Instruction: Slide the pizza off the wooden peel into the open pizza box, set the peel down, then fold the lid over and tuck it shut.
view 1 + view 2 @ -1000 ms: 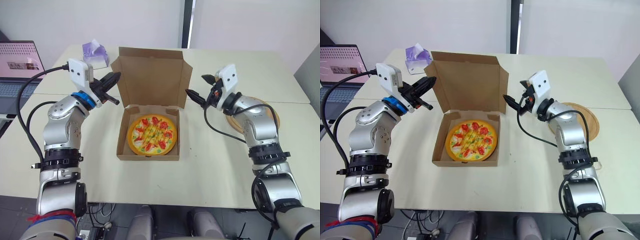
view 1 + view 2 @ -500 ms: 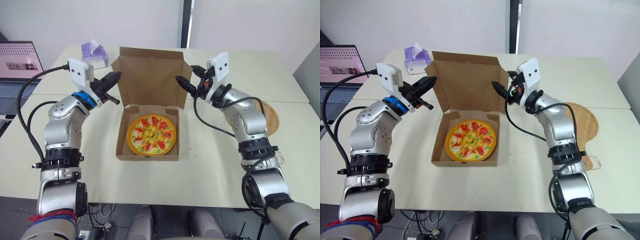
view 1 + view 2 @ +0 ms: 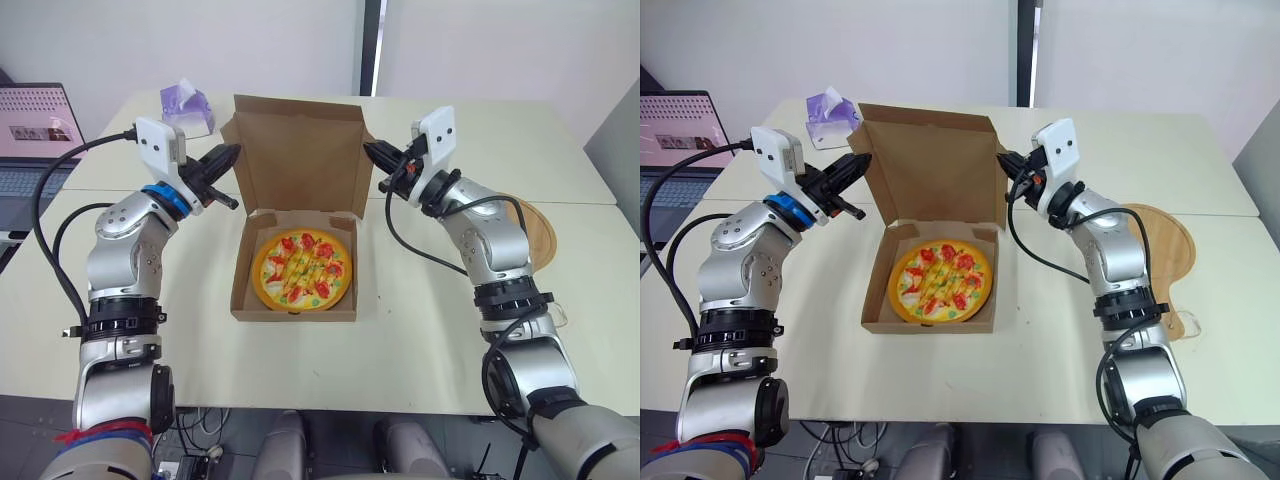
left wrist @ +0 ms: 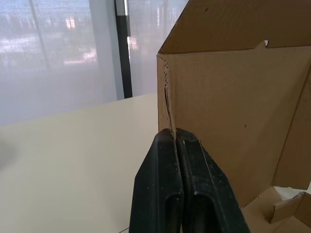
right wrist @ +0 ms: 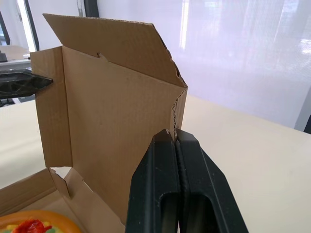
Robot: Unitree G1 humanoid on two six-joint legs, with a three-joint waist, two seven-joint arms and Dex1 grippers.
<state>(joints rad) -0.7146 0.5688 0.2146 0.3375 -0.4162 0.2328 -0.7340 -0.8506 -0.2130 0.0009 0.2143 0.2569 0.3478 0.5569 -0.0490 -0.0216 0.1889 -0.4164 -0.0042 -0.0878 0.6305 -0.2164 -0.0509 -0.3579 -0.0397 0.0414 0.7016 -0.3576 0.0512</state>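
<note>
At the upright lid (image 3: 300, 150), wrist views catch left hand (image 4: 174, 133) and right hand (image 5: 174, 133), fingers pressed together, at its side edges. Head views add pizza (image 3: 304, 270) inside the box (image 3: 295, 312), peel (image 3: 1160, 245) on the tabletop (image 3: 450, 330).

pizza (image 3: 304, 270) in box (image 3: 300, 160) | peel (image 3: 1170, 250) R of box | laptop (image 3: 35, 130) far L

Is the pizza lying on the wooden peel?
No, the pizza lies inside the open box, while the peel lies bare on the table, off to the robot's right.
</note>
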